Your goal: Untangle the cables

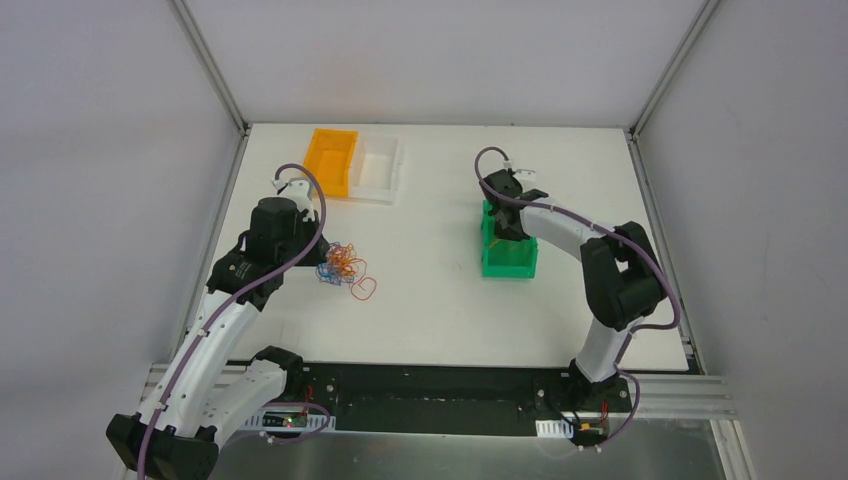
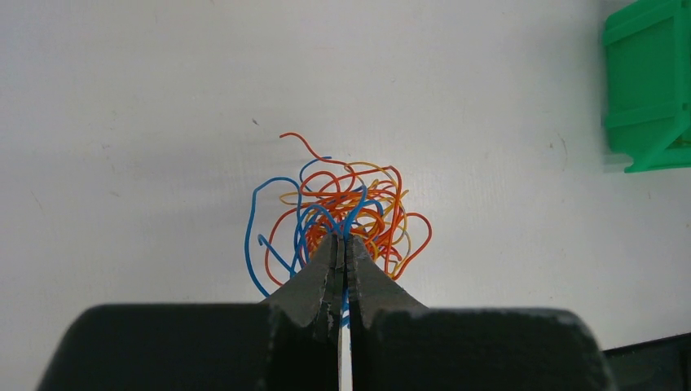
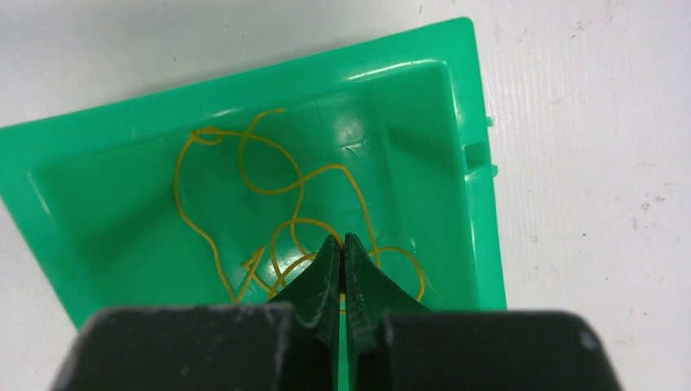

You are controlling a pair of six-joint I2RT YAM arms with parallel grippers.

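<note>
cables (image 2: 338, 213): tangled blue, orange and yellow heap lay on table (image 1: 440, 320), left-centre
left gripper (image 2: 345, 240): fingers pressed together at heap, seemingly pinching one strand to draw it out
green bin (image 3: 456, 163): held yellow strand (image 3: 298, 183), apparently sorted
right gripper (image 3: 342, 244): fingers closed just above it; grip unclear

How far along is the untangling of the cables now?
Done: yellow cable already lies in the green bin, under the shut right end effector. In hand: the left end effector is shut at the tangle, seemingly pinching a blue cable. Left: most of the work; blue, orange-red and yellow strands are knotted together on the table.
</note>
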